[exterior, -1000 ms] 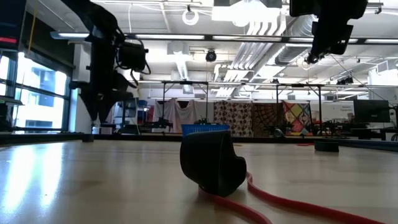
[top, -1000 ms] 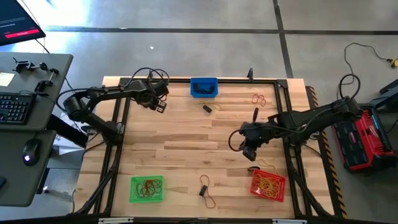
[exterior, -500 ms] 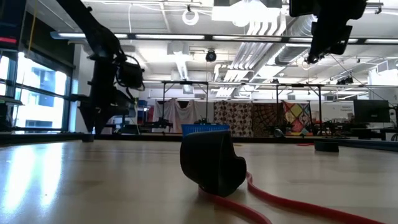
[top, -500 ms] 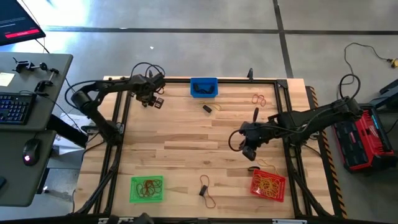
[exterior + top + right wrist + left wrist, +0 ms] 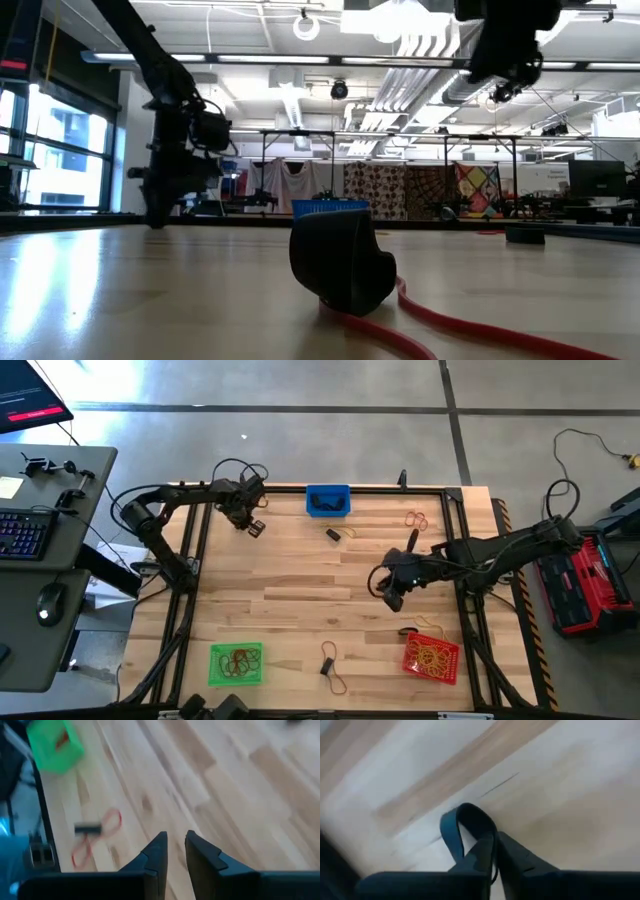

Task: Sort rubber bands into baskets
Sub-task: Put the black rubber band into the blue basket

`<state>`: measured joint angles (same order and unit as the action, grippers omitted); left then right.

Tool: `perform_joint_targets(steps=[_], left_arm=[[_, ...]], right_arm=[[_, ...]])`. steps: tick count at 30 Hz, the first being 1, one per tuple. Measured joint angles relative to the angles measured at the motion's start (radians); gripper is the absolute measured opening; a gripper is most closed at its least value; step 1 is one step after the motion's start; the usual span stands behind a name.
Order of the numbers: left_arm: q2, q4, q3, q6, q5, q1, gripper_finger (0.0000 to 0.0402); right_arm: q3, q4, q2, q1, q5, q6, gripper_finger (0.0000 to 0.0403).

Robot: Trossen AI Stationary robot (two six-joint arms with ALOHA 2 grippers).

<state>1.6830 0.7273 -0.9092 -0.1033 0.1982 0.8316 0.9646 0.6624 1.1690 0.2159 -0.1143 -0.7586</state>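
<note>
My left gripper stands at the table's far left, tip down at the wood, and is shut on a black rubber band. My right gripper hangs above the table's right middle. Its fingers are a narrow gap apart with nothing between them. The blue basket stands at the far edge, the green basket near left, the red basket near right. Loose bands lie at the far right, by the blue basket and at the near edge. My left gripper pinches one side of the black band's loop between its two fingertips, coming from above and pointing steeply down. The rest of the loop bows out past the fingertips, close over the wood; whether it rests there I cannot tell.
A black band and a red band fill the foreground of the low view. A dark frame runs along the table's left and right sides. Bare wood spreads across the middle.
My left gripper has gone down to the tabletop at the far left, rolled about its own line, and shut on the black band. My right gripper has stayed in place and swung its tip a little toward the far left.
</note>
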Motion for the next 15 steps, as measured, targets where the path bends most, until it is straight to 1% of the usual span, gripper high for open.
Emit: perform_joint_targets(steps=[1, 4, 7, 9, 11, 13, 15], left_arm=[[-0.012, -0.01, 0.0, 0.018, -0.018, 0.0, 0.0007], [-0.047, -0.045, 0.0, 0.063, -0.076, -0.001, 0.0006], [-0.094, -0.059, 0.0, 0.089, -0.131, -0.001, 0.0002], [-0.127, -0.065, 0.0, 0.096, -0.176, -0.006, 0.0002], [-0.167, -0.07, 0.0, 0.107, -0.221, -0.014, 0.0001], [-0.207, -0.09, 0.0, 0.107, -0.229, -0.034, 0.0001], [-0.238, -0.103, -0.001, 0.095, -0.227, -0.064, 0.0001]], right_arm=[[0.0, -0.033, 0.0, -0.008, -0.014, 0.005, 0.0055], [0.0, -0.149, 0.005, -0.037, -0.047, 0.051, 0.0049], [0.0, -0.229, 0.017, -0.068, -0.095, 0.099, 0.0026], [0.0, -0.243, 0.023, -0.093, -0.143, 0.118, 0.0007], [0.0, -0.246, 0.024, -0.119, -0.184, 0.139, 0.0005], [0.0, -0.248, 0.028, -0.154, -0.193, 0.172, 0.0003], [0.0, -0.247, 0.029, -0.193, -0.17, 0.23, 0.0001]])
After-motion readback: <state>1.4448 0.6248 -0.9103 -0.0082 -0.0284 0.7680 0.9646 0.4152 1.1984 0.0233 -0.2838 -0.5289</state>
